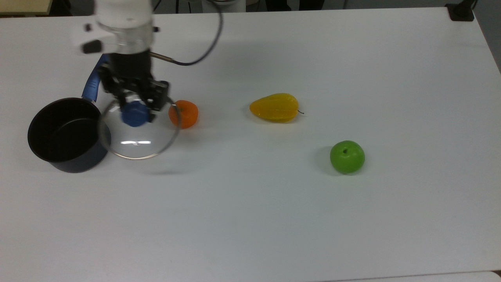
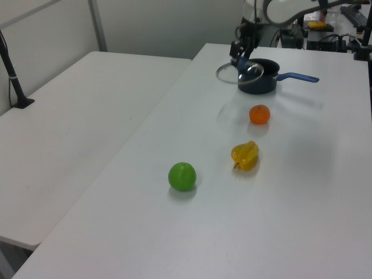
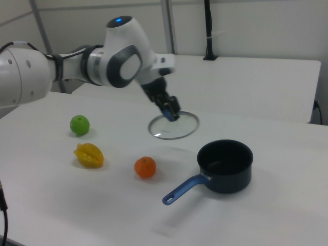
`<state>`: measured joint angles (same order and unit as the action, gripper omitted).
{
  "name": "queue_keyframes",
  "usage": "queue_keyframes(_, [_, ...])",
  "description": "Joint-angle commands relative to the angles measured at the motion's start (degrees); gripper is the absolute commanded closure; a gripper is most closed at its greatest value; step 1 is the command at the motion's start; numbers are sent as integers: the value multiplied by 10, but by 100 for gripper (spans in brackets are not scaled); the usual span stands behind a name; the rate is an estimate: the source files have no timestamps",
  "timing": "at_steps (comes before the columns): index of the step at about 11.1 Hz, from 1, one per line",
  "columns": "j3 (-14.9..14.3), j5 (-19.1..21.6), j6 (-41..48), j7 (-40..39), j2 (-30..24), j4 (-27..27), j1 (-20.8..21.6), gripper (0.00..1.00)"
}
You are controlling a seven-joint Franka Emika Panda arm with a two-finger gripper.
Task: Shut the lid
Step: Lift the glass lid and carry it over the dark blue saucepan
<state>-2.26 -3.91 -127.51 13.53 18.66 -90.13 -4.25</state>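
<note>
The gripper (image 1: 135,105) is closed on the blue knob (image 1: 135,114) of the lid (image 1: 139,135) — one finger on each side of the knob, nothing else in its hold. The lid hangs in the air under the gripper, clear of the white table (image 1: 313,215); in the right view its shadow falls on the tabletop below it, and the glass disc (image 3: 173,125) sits slightly tilted.

Position of the lid: in the top view it lies between the saucepan (image 1: 66,135) and the orange (image 1: 184,114). Its metal rim overlaps the saucepan's rim on the top view's left and crosses in front of the orange on the top view's right. In the right view the lid is beside the saucepan (image 3: 225,165), not over its mouth. In the left view the lid (image 2: 239,72) appears in front of the saucepan (image 2: 258,81).

The saucepan stands upright and uncovered, dark inside, with its blue handle (image 3: 182,190) pointing to the lower left in the right view.

Other items on the table, all resting on the surface:
- yellow fruit (image 1: 275,107), well apart from the lid
- green apple (image 1: 347,156), farthest from the saucepan

The arm (image 3: 102,64) reaches in from the right view's left, with a black cable (image 1: 195,55) looping off the wrist
</note>
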Motion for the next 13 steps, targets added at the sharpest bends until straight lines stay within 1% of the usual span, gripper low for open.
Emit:
queue_keyframes(1, [3, 1, 17, -62, 2, 18, -71, 51])
queue_keyframes(3, [3, 4, 12, -80, 8, 17, -106, 50])
queue_keyframes(5, [4, 9, 6, -82, 21, 17, -127, 50])
queue_keyframes(6, [3, 27, -7, -82, 27, 17, -135, 50])
queue_keyframes(7, [3, 48, -27, -83, 36, 17, -140, 50])
queue_keyframes(10, [3, 72, -58, -81, 56, 24, -152, 50])
queue_keyframes(13, [3, 79, -59, -80, 82, 50, -155, 50])
